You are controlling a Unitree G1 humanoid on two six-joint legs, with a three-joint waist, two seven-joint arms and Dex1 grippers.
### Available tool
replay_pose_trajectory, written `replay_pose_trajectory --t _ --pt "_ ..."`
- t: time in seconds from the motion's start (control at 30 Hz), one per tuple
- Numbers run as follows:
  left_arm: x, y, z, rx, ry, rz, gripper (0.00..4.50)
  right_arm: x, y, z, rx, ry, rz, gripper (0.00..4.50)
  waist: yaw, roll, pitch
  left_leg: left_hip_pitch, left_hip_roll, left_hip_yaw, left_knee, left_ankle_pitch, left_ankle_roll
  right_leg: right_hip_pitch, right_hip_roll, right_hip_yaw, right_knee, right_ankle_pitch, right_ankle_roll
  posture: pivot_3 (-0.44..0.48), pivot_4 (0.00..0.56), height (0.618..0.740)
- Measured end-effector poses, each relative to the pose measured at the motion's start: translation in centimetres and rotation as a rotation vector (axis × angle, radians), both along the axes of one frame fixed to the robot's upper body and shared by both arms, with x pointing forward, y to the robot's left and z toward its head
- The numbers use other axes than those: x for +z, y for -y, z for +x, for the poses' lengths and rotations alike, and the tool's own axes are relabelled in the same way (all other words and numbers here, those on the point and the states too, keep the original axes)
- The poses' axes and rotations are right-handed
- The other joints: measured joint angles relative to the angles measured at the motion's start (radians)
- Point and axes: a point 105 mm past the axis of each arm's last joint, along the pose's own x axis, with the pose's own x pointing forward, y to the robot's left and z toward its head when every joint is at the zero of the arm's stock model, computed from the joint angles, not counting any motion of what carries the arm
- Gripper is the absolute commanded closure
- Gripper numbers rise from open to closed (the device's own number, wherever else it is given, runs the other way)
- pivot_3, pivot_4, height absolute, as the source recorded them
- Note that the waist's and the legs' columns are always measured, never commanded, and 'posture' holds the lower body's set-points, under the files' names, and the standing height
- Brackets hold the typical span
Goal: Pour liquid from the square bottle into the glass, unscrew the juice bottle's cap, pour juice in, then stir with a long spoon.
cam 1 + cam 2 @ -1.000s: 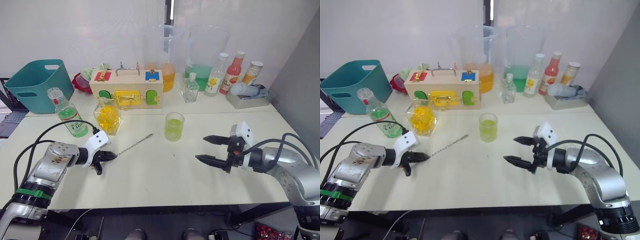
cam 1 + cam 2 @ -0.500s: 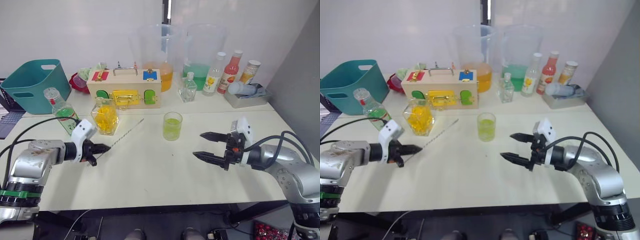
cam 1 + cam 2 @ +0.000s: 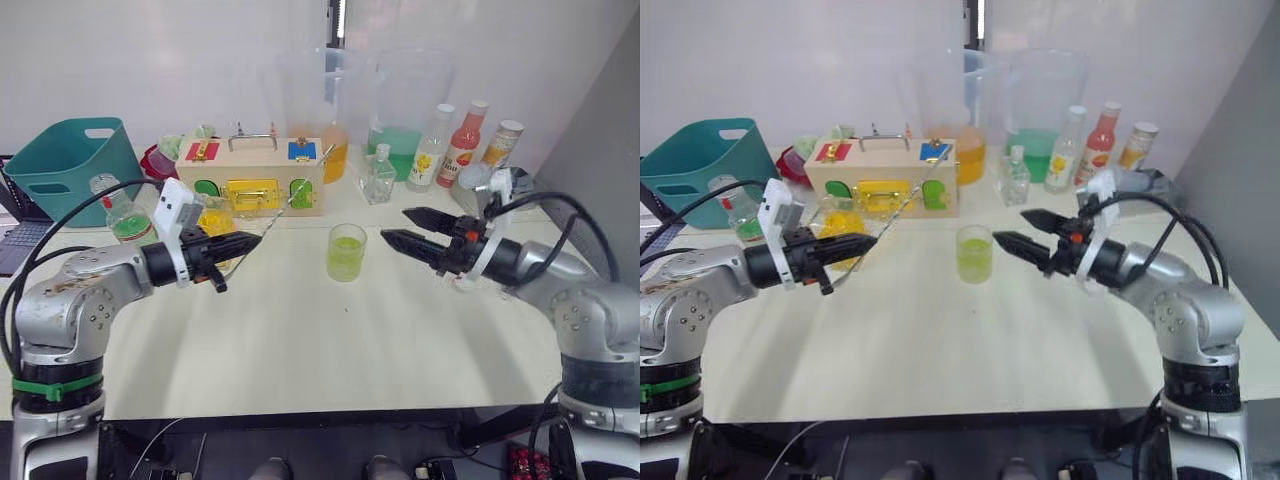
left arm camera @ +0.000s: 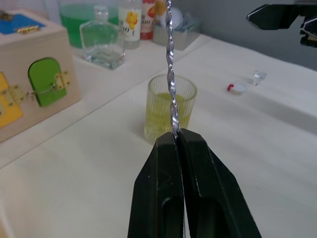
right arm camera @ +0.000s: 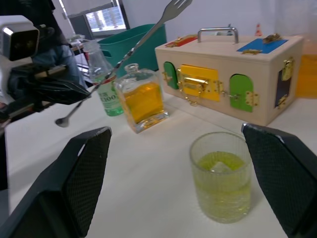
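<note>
Left gripper point(image 3: 243, 241) is raised above the tabletop point(image 3: 300, 330), fingers clamped tight on the long spoon point(image 3: 283, 209). The twisted metal stem runs up and away from the fingertips, angled toward the wooden latch box point(image 3: 252, 176); in the right wrist view the far end looks forked and the small bowl end hangs below the gripper. From the left wrist view the stem lines up over the glass point(image 4: 170, 107).

Glass point(image 3: 347, 251) stands upright mid-tabletop, roughly half full of yellow-green liquid, between the two grippers, touching neither.

Right gripper point(image 3: 400, 227) hovers just to the right of the glass, fingers spread wide, holding nothing, tips pointing at the glass.

Square bottle point(image 3: 214, 228) with yellow liquid sits behind the left gripper, in front of the latch box, partly hidden by the arm. Green-label bottle point(image 3: 122, 213) stands to its left, near the teal basket point(image 3: 70, 165).

Back row: two big clear pitchers, one with orange liquid point(image 3: 310, 110), one with green liquid point(image 3: 405, 105). A small clear flask point(image 3: 379, 176) is in front of them. To the right stand a yellow-label bottle point(image 3: 431, 148), a red juice bottle point(image 3: 463, 144) and a capped jar point(image 3: 503, 143), then a metal tray point(image 3: 500, 195).

A small red-and-white cap point(image 4: 237, 88) and a clear stopper point(image 4: 257, 76) lie on the tabletop beyond the glass in the left wrist view.
</note>
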Motion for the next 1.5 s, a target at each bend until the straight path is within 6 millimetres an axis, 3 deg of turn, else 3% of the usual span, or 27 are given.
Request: replay_pose_trajectory --t 0.13,0.27,0.6,1.0,1.07,1.4,1.5 --pt "-0.6 1.6 0.2 -0.004 -0.004 -0.012 4.48 0.0 -1.4 0.4 0.021 -0.117 0.193 0.00 0.000 0.000 0.000 0.000 0.000 0.000 0.000 0.000 0.000 0.000 0.000 0.001 0.000 0.000 0.000 0.000 0.150 0.740" --pt "-1.7 6.1 -0.6 -0.117 -0.013 -0.041 4.48 -0.2 -3.2 1.9 -0.048 -0.232 0.365 0.00 0.001 0.000 0.000 -0.001 -0.001 0.000 0.000 0.000 0.000 -0.002 0.000 0.002 0.002 0.001 -0.001 0.000 0.150 0.740" --pt "-2.1 6.6 -0.5 -0.113 -0.021 -0.025 4.48 -0.4 -4.4 2.5 -0.103 -0.324 0.428 0.00 -0.011 0.000 0.000 -0.002 -0.001 0.001 0.000 0.000 0.000 -0.006 0.000 0.002 0.006 0.001 -0.001 0.000 0.150 0.740" --pt "-2.2 7.0 -0.5 -0.112 -0.018 -0.028 4.50 -0.1 -5.0 2.4 -0.093 -0.343 0.472 3.98 -0.012 0.000 0.000 -0.002 -0.001 0.001 0.000 0.000 0.000 -0.006 0.000 0.002 0.006 0.001 -0.001 0.000 0.150 0.740" --pt "-2.3 7.0 -0.6 -0.113 -0.020 -0.029 4.50 -0.1 -5.0 2.4 -0.098 -0.344 0.472 4.48 -0.013 0.000 0.000 -0.002 -0.001 0.001 0.000 0.000 0.000 -0.006 0.001 0.002 0.006 0.001 -0.001 0.000 0.150 0.740" --pt "-2.6 6.9 -0.6 -0.107 -0.029 -0.019 4.50 0.2 -5.1 2.4 -0.099 -0.327 0.474 4.48 -0.013 0.000 0.000 -0.002 0.000 0.001 0.000 0.000 0.000 -0.006 0.001 0.002 0.006 0.001 -0.001 0.000 0.150 0.740" --pt "-2.5 6.7 -0.5 -0.102 -0.029 -0.024 3.65 0.2 -4.9 2.4 -0.103 -0.320 0.470 4.50 -0.013 0.000 0.000 -0.003 -0.001 0.001 0.000 0.000 0.000 -0.006 0.001 0.002 0.006 0.001 -0.001 0.000 0.150 0.740"
